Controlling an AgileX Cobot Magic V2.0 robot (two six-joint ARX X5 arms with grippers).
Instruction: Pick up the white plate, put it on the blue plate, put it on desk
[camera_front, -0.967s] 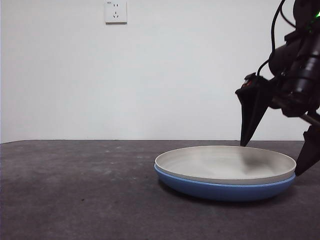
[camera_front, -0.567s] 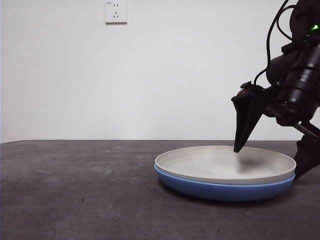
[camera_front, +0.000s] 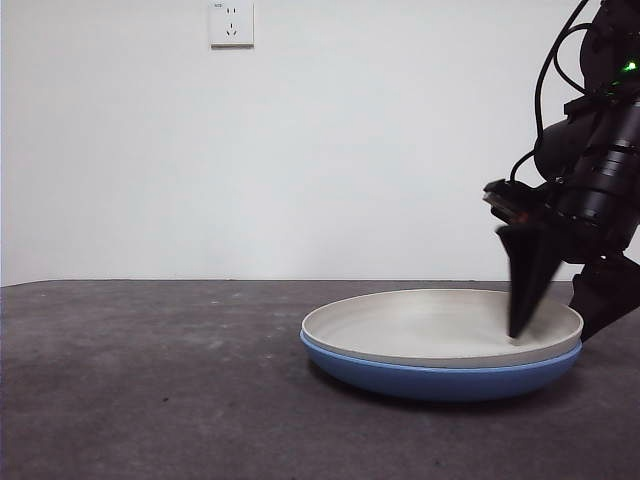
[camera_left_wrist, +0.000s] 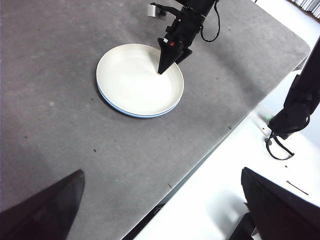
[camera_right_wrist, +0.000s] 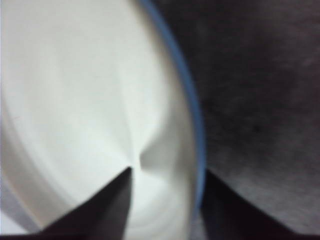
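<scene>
I see the white plate (camera_front: 440, 325) lying flat, its hollow facing up, nested inside the blue plate (camera_front: 440, 378). Being round, it has no long axis that I can name; in the front view it reads as a wide, level ellipse. Only a thin blue rim shows around it from the left wrist camera (camera_left_wrist: 131, 113), and a narrow blue edge runs beside the white surface in the right wrist camera (camera_right_wrist: 192, 105). The white plate (camera_left_wrist: 137, 80) fills nearly the whole of the blue one. Both sit on the desk (camera_front: 150, 380), toward the right half of the front view.

My right gripper (camera_front: 560, 310) is down at the plates' right edge. Its jaws are spread apart and straddle the rim: one black finger (camera_front: 525, 285) has its tip on the inside of the white plate, the other (camera_front: 605, 295) hangs outside the stack, low beside the blue rim. In the right wrist camera the inner jaw lies over white, the outer over the grey desk (camera_right_wrist: 260, 100). That picture is blurred.

My left gripper (camera_left_wrist: 160, 205) waits high and well apart from the plates, jaws wide, holding nothing.
</scene>
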